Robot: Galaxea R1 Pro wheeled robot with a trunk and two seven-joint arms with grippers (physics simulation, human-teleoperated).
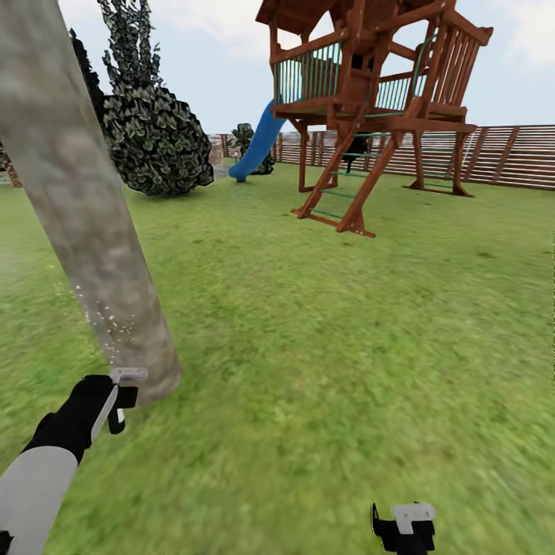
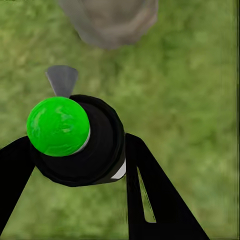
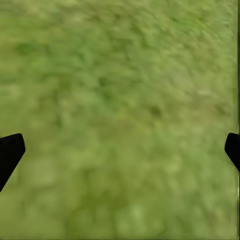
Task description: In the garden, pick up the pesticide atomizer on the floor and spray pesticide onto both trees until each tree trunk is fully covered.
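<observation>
One tree trunk [image 1: 85,223] stood in the head view, a mottled tan-grey column leaning across the picture's left side, its foot planted in the lawn [image 1: 347,347]. The left gripper [image 1: 117,401] was closed on the pesticide atomizer [image 2: 82,142]; in the left wrist view the dark cylinder sat clamped between the two black fingers [image 2: 150,190], its cap dot showing bright green there rather than red, with the grey nozzle pointing toward the base of the trunk. A scatter of pale specks [image 1: 104,320] hung against the lower trunk just above the gripper, which I judged to be spray in flight. So the pick-up looked done and the spraying of this tree under way. How much of the bark was already covered could not be told, since it showed no clear change of colour. A second tree of the tan-trunked kind was not to be seen, so that one, by my reckoning, was left to do.

The right gripper [image 1: 403,526] hung low over the grass, its two finger tips [image 3: 10,152] wide apart at the edges of its wrist view with nothing between them.

By count: one trunk, one atomizer, two grippers. Beyond lay one wooden play tower [image 1: 370,100] with one blue slide [image 1: 258,142], one large dark leafy bush [image 1: 154,139], and a slatted brown fence [image 1: 509,154] behind.
</observation>
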